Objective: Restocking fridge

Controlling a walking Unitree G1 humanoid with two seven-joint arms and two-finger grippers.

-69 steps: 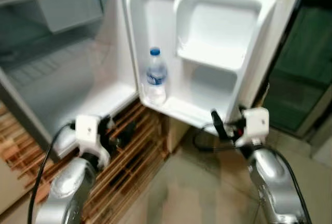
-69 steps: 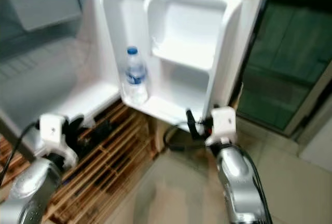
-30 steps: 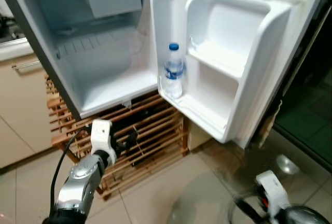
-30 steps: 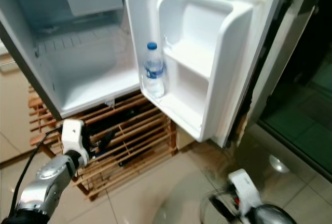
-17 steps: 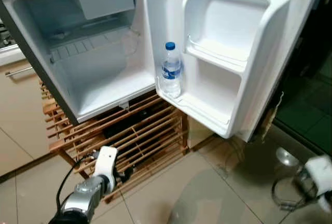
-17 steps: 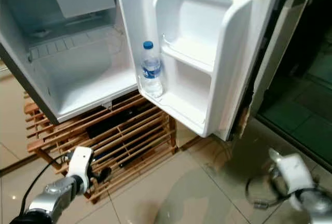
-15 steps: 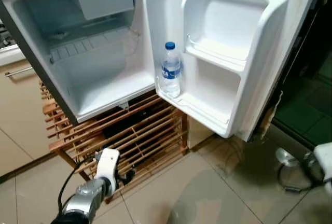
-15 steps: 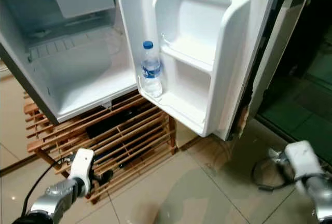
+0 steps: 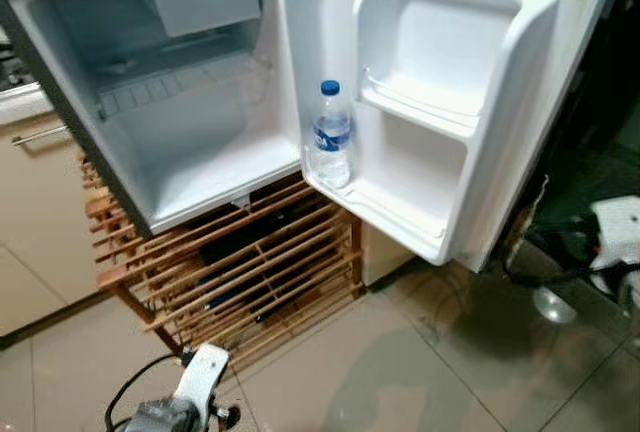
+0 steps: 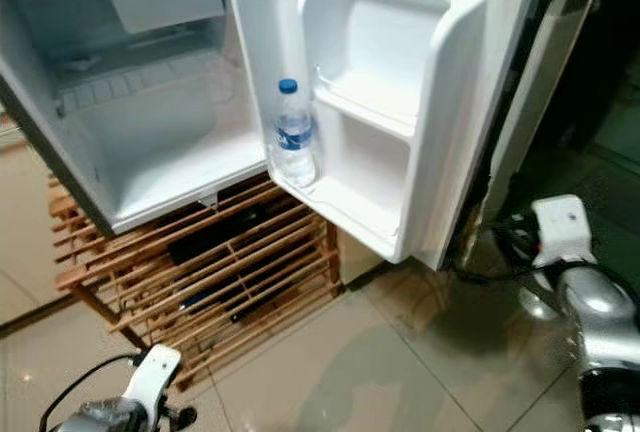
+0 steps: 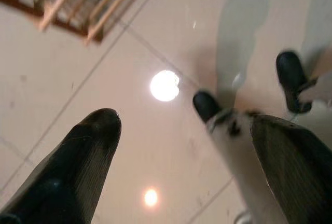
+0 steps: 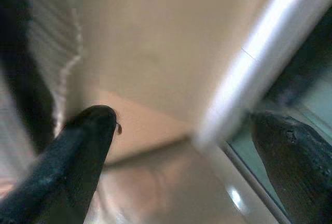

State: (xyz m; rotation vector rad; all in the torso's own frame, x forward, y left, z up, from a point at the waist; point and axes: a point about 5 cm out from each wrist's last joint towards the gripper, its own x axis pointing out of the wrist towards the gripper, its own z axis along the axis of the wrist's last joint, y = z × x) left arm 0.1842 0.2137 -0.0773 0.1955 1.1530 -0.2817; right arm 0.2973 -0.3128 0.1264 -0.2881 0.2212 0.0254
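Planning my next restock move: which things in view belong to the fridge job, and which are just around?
Job:
fridge, open
fridge door, swung wide
water bottle, upright in the door's lower shelf
left gripper and right gripper, both open, holding nothing

Just around:
wooden rack under the fridge
cabinet

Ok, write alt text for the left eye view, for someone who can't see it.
A small fridge stands open on a wooden slatted rack, its cabinet bare, with one water bottle upright in the door's lower shelf. The left gripper hangs low over the tiled floor; the right gripper is beside the door's outer edge.
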